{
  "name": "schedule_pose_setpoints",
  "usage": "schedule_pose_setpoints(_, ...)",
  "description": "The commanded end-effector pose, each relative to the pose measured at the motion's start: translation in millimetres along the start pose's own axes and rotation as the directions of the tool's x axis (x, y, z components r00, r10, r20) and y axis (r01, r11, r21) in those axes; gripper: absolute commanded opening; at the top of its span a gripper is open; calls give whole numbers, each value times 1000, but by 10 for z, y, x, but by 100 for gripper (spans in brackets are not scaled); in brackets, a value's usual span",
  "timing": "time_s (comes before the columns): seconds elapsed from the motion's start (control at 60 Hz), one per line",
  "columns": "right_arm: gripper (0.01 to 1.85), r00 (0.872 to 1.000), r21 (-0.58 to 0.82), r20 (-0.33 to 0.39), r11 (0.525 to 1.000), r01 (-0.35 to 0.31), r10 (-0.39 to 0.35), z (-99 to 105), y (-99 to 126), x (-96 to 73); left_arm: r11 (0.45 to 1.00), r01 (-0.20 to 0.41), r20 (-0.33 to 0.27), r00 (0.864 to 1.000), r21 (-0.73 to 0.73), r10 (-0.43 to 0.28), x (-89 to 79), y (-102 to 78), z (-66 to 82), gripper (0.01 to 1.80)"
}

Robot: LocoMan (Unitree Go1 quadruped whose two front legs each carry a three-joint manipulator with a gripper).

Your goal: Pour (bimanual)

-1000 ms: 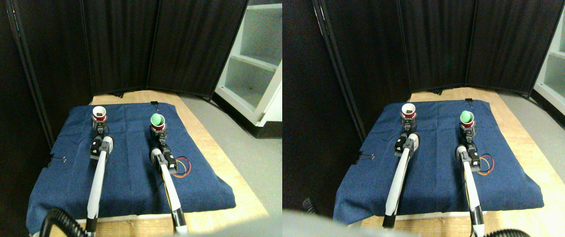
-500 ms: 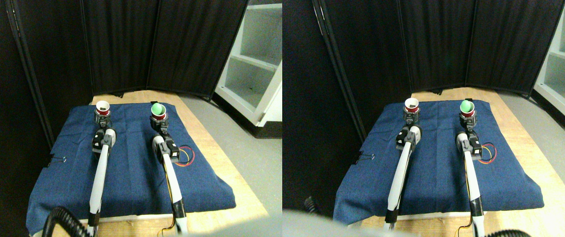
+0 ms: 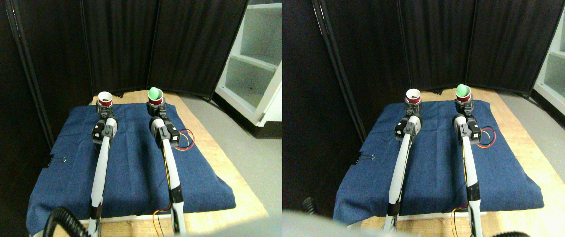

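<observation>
Two small red cups with white rims are held up above a blue cloth [image 3: 129,163]. The left cup [image 3: 105,99] looks empty and sits upright in my left gripper [image 3: 104,106], which is shut on it. In the right cup [image 3: 154,96] rests a green ball [image 3: 153,92], and my right gripper [image 3: 156,105] is shut on that cup. Both cups hang over the far edge of the cloth, roughly level and well apart.
The blue cloth covers a wooden table [image 3: 223,163] and is pinned by binder clips [image 3: 57,159] at the left edge. Black curtain panels [image 3: 124,44] stand close behind. A white shelf unit [image 3: 255,64] is at the right. Coloured wires [image 3: 186,140] loop beside my right arm.
Both arms have lifted and carried their cups up and away toward the far edge of the cloth. The cups stayed upright and the green ball stayed in the right one.
</observation>
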Motion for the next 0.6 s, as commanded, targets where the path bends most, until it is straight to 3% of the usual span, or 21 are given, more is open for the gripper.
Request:
schedule_pose_setpoints(0.017,33,999,5,2,999,-47,47,-37,151,-22,999,39,0,999,-4,-39,-1,-114,-36,33)
schedule_pose_setpoints(0.6,33,996,-84,-47,993,-79,75,-100,332,182,1000,19,-62,998,-2,-19,34,-292,-267,33)
